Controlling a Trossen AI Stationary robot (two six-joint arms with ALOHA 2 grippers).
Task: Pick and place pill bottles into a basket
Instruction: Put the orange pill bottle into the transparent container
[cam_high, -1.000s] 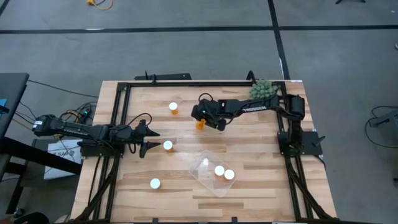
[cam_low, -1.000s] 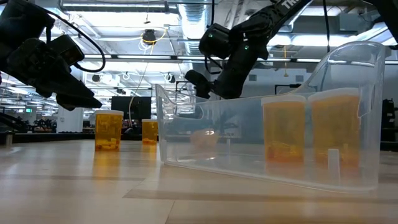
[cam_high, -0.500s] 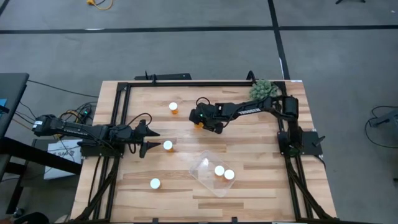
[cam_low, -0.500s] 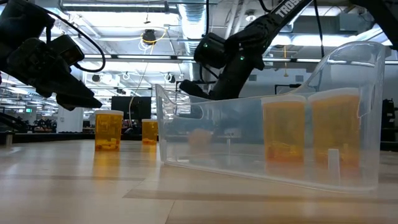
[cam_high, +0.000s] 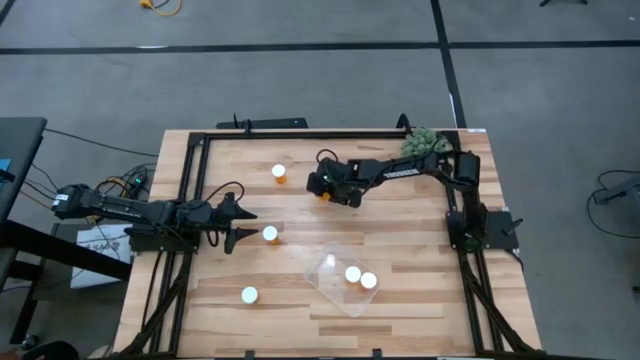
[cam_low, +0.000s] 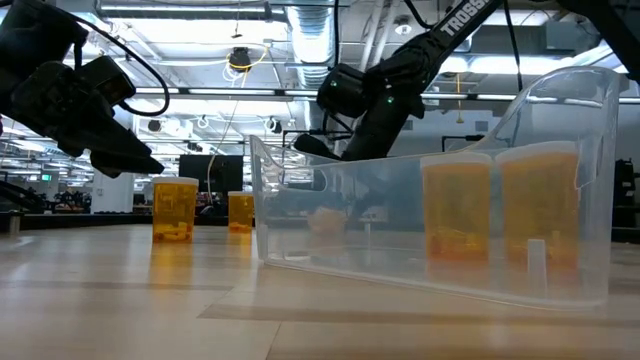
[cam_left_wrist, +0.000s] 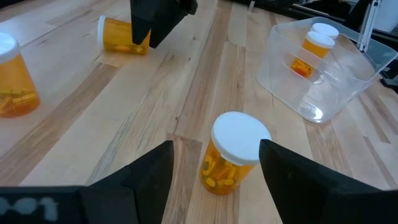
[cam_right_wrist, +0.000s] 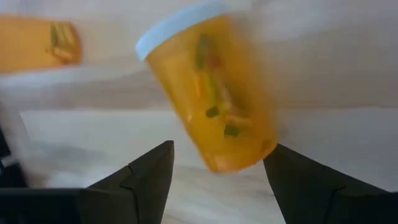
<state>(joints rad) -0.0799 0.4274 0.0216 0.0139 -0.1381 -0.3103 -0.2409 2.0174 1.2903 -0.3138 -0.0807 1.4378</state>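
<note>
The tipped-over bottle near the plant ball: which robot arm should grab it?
Right. Its hand is open right over the tipped bottle; the left hand is open at another bottle.

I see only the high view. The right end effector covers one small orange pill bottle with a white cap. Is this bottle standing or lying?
Observer: Lying. The left wrist view shows the small orange pill bottle on its side on the wood.
Operator: Is the right end effector closed on it?
Observer: No. In the right wrist view the right end effector is open, with the bottle between its fingers.
Operator: And inside the clear plastic basket?
Observer: The low view shows the two bottles upright inside the clear plastic basket.
</note>
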